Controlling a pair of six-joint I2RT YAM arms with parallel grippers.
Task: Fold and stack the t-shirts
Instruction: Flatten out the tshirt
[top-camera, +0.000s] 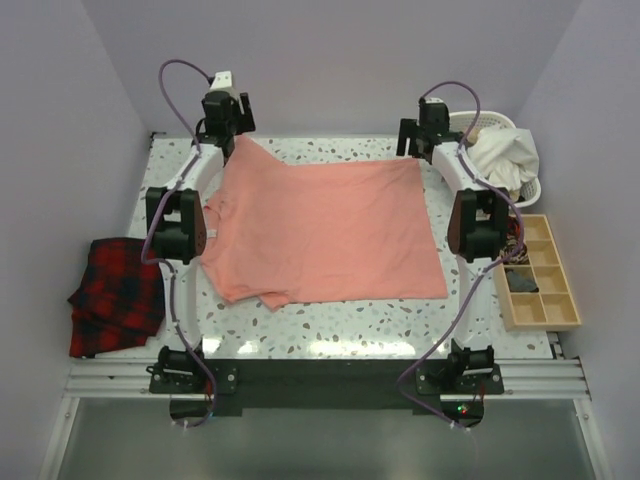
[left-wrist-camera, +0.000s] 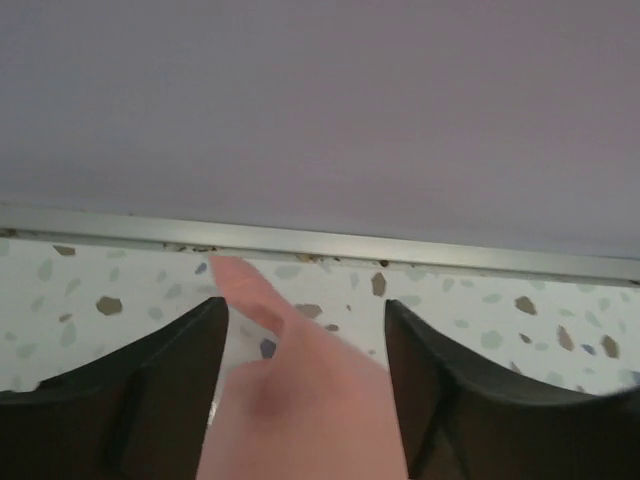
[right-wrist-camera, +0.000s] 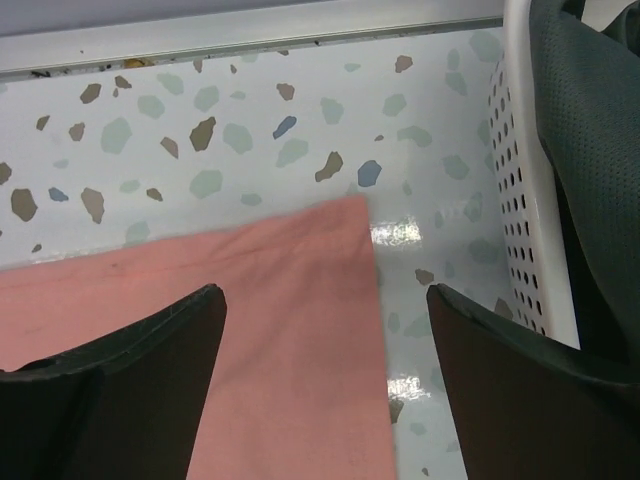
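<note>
Left black two-finger gripper (left-wrist-camera: 305, 308): arm was stretched far forward, fingers stood wide apart. Right black two-finger gripper (right-wrist-camera: 325, 295): arm was stretched forward likewise, fingers wide apart.

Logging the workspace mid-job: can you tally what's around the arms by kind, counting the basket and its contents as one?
Pink t-shirt: 1
Plaid cloth: 1
Laundry basket: 1
Wooden tray: 1
Total: 4
</note>
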